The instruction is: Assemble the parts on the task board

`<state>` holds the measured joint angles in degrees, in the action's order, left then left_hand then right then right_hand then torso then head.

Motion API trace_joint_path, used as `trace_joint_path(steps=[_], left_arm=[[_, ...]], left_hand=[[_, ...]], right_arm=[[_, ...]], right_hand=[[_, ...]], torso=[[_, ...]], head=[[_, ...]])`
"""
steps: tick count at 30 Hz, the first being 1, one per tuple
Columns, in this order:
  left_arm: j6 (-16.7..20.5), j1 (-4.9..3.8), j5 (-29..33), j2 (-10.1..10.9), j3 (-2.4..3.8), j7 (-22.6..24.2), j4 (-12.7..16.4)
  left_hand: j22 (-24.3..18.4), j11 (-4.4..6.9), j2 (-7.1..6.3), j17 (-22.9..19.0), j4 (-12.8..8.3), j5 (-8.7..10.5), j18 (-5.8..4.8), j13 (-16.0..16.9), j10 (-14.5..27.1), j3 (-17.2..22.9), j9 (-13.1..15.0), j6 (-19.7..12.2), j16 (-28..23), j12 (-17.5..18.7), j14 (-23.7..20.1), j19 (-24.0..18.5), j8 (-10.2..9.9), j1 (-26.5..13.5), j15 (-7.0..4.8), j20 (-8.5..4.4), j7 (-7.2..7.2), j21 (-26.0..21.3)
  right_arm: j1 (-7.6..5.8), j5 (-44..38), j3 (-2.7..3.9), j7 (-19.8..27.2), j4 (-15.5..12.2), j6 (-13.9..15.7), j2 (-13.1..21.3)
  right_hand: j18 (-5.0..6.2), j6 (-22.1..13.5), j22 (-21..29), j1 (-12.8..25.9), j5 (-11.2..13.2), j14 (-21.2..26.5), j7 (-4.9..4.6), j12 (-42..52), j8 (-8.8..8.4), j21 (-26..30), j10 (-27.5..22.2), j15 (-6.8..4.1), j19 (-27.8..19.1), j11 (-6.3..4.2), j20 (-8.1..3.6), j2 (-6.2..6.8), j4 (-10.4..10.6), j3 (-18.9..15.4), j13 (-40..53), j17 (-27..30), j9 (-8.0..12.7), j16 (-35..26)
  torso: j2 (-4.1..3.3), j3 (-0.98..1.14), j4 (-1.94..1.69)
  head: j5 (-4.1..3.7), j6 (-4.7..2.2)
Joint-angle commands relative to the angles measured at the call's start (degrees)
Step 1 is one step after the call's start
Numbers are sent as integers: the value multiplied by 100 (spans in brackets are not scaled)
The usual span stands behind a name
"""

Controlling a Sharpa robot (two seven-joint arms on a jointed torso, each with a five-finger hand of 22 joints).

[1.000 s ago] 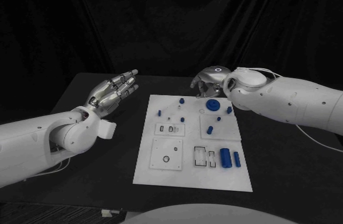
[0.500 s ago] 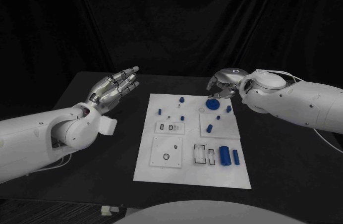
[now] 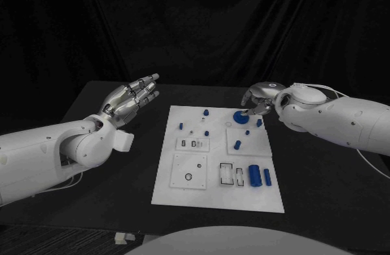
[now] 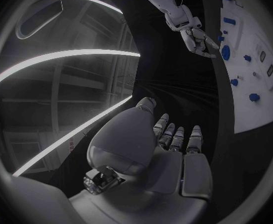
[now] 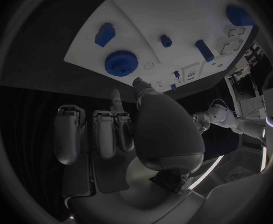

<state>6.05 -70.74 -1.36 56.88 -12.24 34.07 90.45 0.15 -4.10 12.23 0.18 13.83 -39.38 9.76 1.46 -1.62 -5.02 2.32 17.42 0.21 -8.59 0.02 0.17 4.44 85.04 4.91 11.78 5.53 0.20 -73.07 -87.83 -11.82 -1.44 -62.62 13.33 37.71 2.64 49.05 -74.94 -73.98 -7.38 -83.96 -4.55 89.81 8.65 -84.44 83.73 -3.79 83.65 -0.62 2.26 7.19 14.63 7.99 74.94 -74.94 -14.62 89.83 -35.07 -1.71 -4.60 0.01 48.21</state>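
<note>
Black table [image 3: 97, 170], black curtain behind it. White task board [image 3: 183, 196] lies flat mid-table; using it as the landmark.

Left hand [image 3: 130, 101]: raised off the board's left side, well apart from it, fingers straight and slightly spread, palm turned toward the board. Holds nothing. Left wrist view agrees: fingers [image 4: 174, 137] extended, nothing between them.

Right hand [image 3: 258, 100]: at the board's far right corner, hovering just above the round blue gear [image 3: 241, 117]. Fingers curled downward toward it. Can't tell if a fingertip touches the gear. Right wrist view: fingers [image 5: 96, 134] side by side and bent, nothing between them, gear [image 5: 121, 63] just past the fingertips, not gripped.

Parts on the board:
- gear at far right corner, near the edge
- small blue peg [image 3: 205, 113] at far edge, left of the gear
- another small peg [image 3: 260, 123] beside the gear, right edge
- short blue piece [image 3: 238, 145] mid-board, right half
- big blue cylinder [image 3: 255, 176] lying flat near the near right corner, slimmer blue pin [image 3: 268, 179] just beside it toward the edge
- black-outlined rectangular slots [image 3: 231, 175] left of the cylinder
- square plate with a small ring [image 3: 189, 176] on the near left part
</note>
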Motion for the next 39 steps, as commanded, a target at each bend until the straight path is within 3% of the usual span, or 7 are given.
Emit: trace_joint_path(steps=[1, 9, 19, 26, 33, 39], left_arm=[[-88, 5, -3, -11, 5, 98, 1], [-105, 10, -3, -13, 5, 102, -9], [-121, 15, -3, -15, 5, 104, -14], [-126, 16, -3, -15, 5, 103, -14], [-127, 16, -3, -13, 5, 98, -15], [-133, 17, -3, -15, 5, 95, -16]], left_hand=[[8, -48, 11, 2, -11, -34, 64, 7, 7, 20, 7, -1, 25, -35, 17, 14, 38, 64, 27, 28, 11, 4], [8, -48, 11, 2, -11, -34, 64, 7, 7, 20, 7, -1, 25, -35, 17, 14, 38, 64, 27, 28, 11, 4], [8, -48, 11, 2, -11, -34, 64, 7, 7, 20, 7, -1, 25, -35, 17, 14, 38, 64, 27, 28, 11, 4], [8, -48, 11, 2, -11, -34, 64, 7, 7, 20, 7, -1, 25, -35, 17, 14, 38, 64, 27, 28, 11, 4], [9, -52, 8, 3, -20, -35, 62, 6, 11, 28, 4, -14, 28, -36, 18, 15, 36, 73, 42, 35, 13, 5], [9, -52, 8, 3, -20, -35, 62, 6, 11, 28, 4, -14, 28, -36, 18, 15, 36, 73, 42, 35, 13, 5]], right_arm=[[36, 11, 2, -231, 44, -116, -15], [90, 11, 2, -251, 209, -170, -107], [165, 11, 3, -202, 397, -209, -241], [215, 11, 3, -152, 430, -201, -283], [236, 11, 3, -93, 411, -125, -283], [244, 11, 3, -69, 398, -130, -280]], right_hand=[[-84, -97, -1072, -27, 35, -604, -9, 19, -39, -19, 627, -7, 221, 12, 26, 77, 63, 6, 1506, -1506, 29, 17], [-81, -340, -1080, -111, 40, -604, -68, 19, -187, -11, 627, 36, 208, 62, 62, 121, 120, 23, 1506, -1506, 142, 17], [-72, -357, -1065, -179, 27, -604, -83, 19, -212, 16, 627, 52, 184, 79, 79, 131, 100, 36, 1506, -1506, 172, 17], [-73, -80, -1082, -270, -43, -604, -86, 19, -77, 11, 627, 65, 187, 88, 98, 134, 83, 43, 1506, -1506, 128, 17], [-73, -48, -1084, -316, -57, -604, -67, 19, -52, 13, 627, 61, 186, 79, 98, 146, 64, 47, 1506, -1506, 108, 17], [-71, 41, -1091, -468, -302, -604, -33, 19, 84, 21, 627, 35, 180, 48, 77, 118, -13, 80, 1506, -1506, -4, 17]], torso=[[1, 2, -12], [-2, 2, -16], [1, 0, -13], [-2, 2, -18], [-3, -1, -18], [-3, -2, -17]], head=[[-12, 6], [-33, 1], [-32, 6], [-29, 22], [-28, 39], [-27, 45]])
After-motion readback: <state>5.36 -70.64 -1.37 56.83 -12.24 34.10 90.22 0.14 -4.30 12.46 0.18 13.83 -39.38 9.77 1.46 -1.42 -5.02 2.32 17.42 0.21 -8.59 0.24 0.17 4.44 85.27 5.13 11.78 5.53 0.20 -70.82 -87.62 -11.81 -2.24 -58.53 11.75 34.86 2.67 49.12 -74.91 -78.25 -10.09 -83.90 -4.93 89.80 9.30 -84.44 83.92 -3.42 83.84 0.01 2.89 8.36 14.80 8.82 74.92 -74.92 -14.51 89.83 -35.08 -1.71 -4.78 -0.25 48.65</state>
